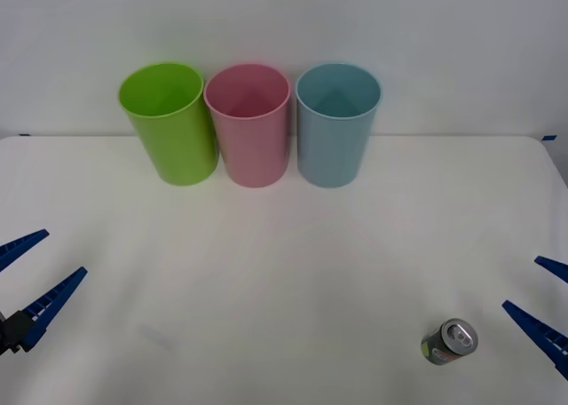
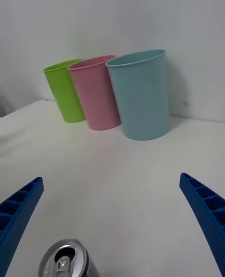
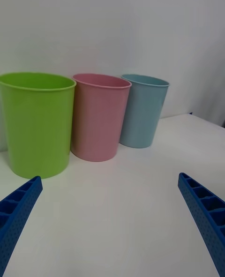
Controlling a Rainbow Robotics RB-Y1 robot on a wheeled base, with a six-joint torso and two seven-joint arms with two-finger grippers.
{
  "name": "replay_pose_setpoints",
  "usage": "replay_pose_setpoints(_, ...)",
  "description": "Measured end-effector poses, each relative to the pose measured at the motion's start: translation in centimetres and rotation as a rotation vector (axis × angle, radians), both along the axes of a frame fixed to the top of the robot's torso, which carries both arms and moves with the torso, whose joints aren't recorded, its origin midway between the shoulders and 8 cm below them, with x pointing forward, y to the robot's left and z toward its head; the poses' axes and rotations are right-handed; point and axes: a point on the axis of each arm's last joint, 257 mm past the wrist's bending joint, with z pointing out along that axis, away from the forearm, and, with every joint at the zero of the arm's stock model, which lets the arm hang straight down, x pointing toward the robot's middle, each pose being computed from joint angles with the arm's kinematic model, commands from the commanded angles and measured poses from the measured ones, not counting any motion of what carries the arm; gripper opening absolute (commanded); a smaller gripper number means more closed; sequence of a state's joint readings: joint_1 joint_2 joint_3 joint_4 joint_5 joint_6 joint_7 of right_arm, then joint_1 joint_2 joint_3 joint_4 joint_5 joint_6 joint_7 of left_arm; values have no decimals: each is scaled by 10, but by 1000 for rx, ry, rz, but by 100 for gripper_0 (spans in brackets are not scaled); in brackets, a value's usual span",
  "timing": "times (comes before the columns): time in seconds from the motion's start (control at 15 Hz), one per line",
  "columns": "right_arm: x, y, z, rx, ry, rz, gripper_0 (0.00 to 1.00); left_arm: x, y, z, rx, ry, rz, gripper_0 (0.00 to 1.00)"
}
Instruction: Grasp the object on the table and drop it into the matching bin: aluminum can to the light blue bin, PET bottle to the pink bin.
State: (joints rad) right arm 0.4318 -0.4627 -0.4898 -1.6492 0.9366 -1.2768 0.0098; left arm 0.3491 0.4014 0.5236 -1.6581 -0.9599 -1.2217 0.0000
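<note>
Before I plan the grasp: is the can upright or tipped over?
Upright: the can stands on the table, its silver top and tab facing up.

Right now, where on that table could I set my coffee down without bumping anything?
The wide bare middle of the table, between the bins at the back and the can at front right, is free. The back is crowded: the green bin, pink bin and blue bin stand almost touching. Avoid the front corners, where the open left hand and right hand wait.

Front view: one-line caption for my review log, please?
Aluminum can upright near open right gripper; left gripper open opposite; lime green bin, pink bin, light blue bin behind.
</note>
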Motion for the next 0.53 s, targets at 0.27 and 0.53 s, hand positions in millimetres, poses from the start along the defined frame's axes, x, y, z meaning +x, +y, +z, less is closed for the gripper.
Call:
replay_pose_setpoints(0.27, -23, -5, -13, -30, 39, 21, 100, 0, 0, 0, 0, 0, 0, 100)
replay_pose_setpoints(0.53, -43, -18, -35, -60, 53, 64, 100, 0, 0, 0, 0, 0, 0, 100)
